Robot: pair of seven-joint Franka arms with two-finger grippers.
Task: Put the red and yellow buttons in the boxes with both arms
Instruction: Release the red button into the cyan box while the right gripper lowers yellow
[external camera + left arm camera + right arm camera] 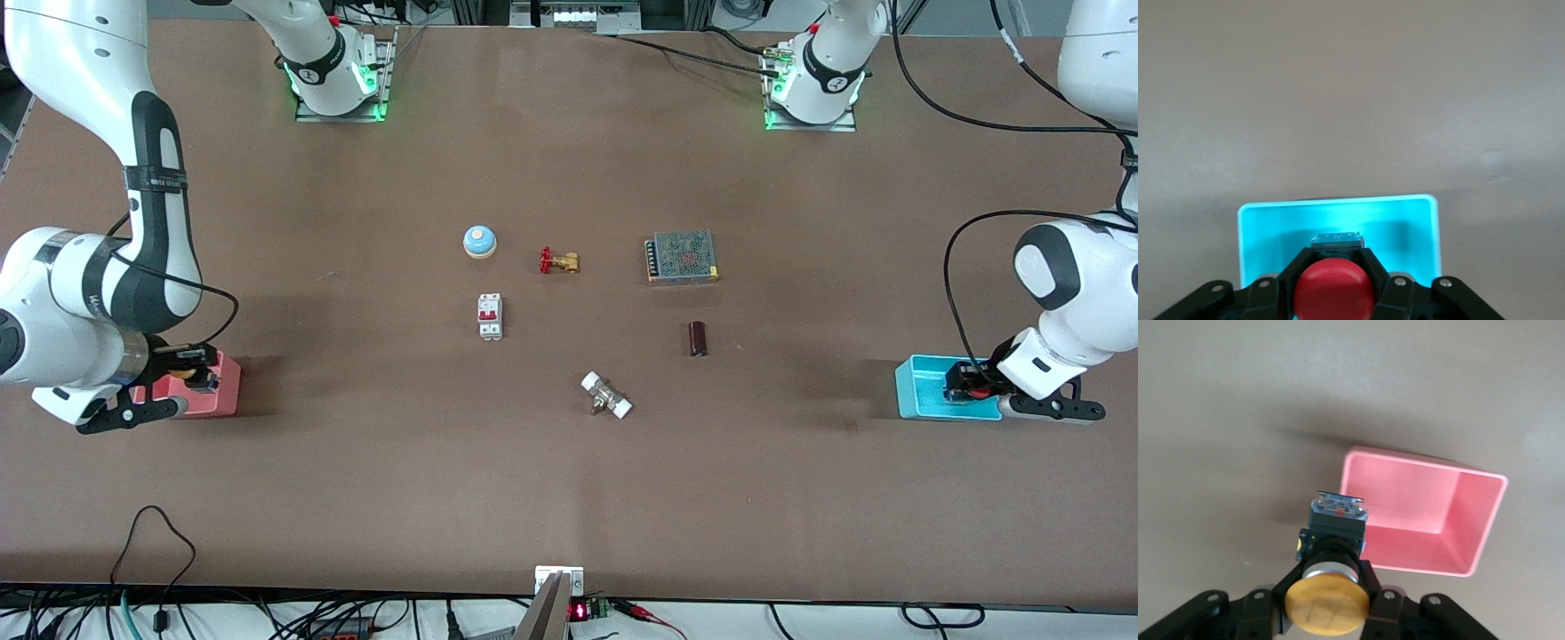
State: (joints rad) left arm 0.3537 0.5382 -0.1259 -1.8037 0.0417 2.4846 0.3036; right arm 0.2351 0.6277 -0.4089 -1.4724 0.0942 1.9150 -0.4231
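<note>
Red button (1333,289): pinched by the left gripper (976,384) at the frame's right edge, hanging over the cyan box (925,388), so letting go should drop it inside.
Yellow button (1328,601): clamped cap-up in the right gripper (188,372) at the frame's left edge, over the pink box (222,391); the right wrist view puts it just off the rim, so a small shift seems needed.
Centre clutter: bell (479,241), valve (558,260), untouched.
</note>
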